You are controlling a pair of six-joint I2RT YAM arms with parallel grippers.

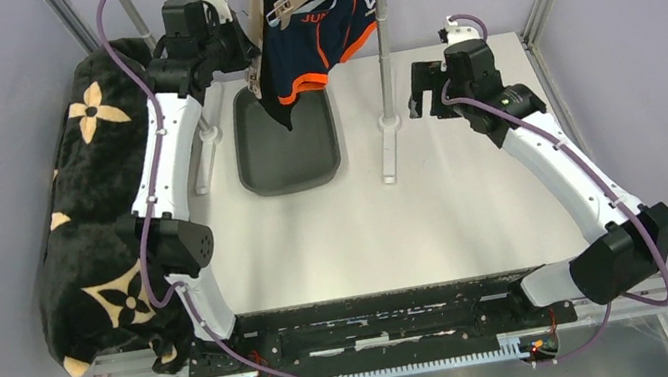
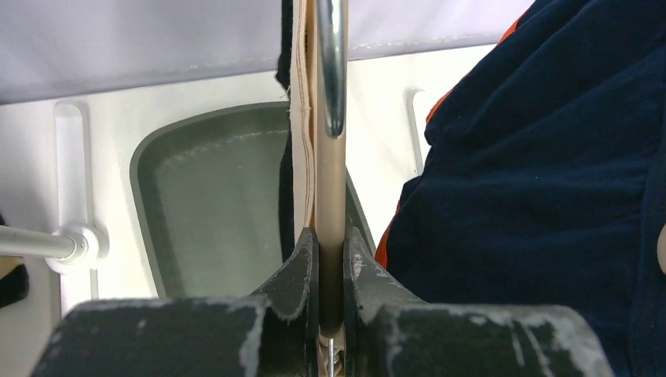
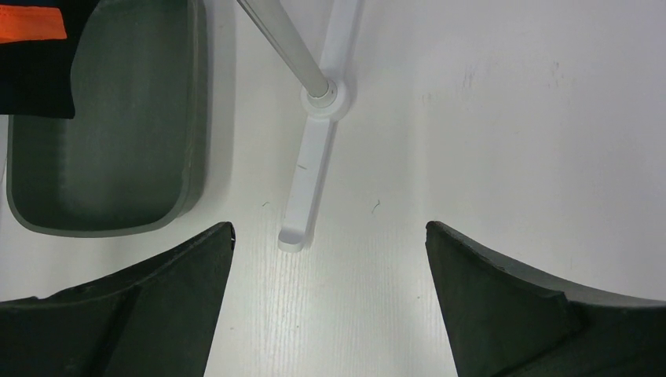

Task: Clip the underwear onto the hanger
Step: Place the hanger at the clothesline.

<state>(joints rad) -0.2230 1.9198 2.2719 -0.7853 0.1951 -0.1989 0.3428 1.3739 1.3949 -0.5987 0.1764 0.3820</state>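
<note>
**The hanger is clamped in the left gripper above the tray, and the right gripper is held wide apart.**

The left gripper [image 2: 330, 263] is pinched shut on the beige bar of the hanger [image 2: 331, 184], which is held raised above the far end of the grey tray [image 1: 295, 162]. The navy underwear [image 1: 326, 36] with orange trim is hung from the hanger above that same far end, with one dark corner dangling over the tray's rim. The right gripper [image 3: 330, 236] is held with its jaws spread wide above the white table [image 1: 473, 197], to the right of the tray and past the stand post [image 1: 381, 39] beside it.
</note>
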